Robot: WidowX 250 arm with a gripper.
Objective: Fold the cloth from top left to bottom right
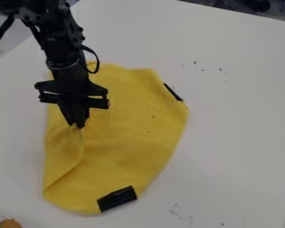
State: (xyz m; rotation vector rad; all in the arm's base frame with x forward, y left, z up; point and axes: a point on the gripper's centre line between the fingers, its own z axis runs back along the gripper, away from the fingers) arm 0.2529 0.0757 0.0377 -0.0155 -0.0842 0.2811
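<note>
Cloth (pixel 124 147) is yellow, laid out on the white table (pixel 240 116), left of centre in the camera view, running from beneath the arm at the top down toward the bottom edge. Black arm (pixel 61 51) comes in from the upper left, with a thin black cable (pixel 96 60) looped out on its right-hand side in view. Gripper (pixel 77 126) hangs over the left part of the cloth, pointing down, fingers close together and closed on the fabric. From the tips a raised ridge runs down the cloth, then bends off diagonally toward the lower left edge, leaving a flap on that side. Right side of the cloth lies mostly flat, with a few small dark specks on it. Two black patches at its border: a wide one (pixel 117 198) on the bottom edge, a narrow one (pixel 173 92) on the upper right edge. Small dark marks on the table to the upper right of the cloth, more to its lower right. Orange-brown item (pixel 10 223) at the bottom left corner, cut off by the frame; can't tell what it is.
</note>
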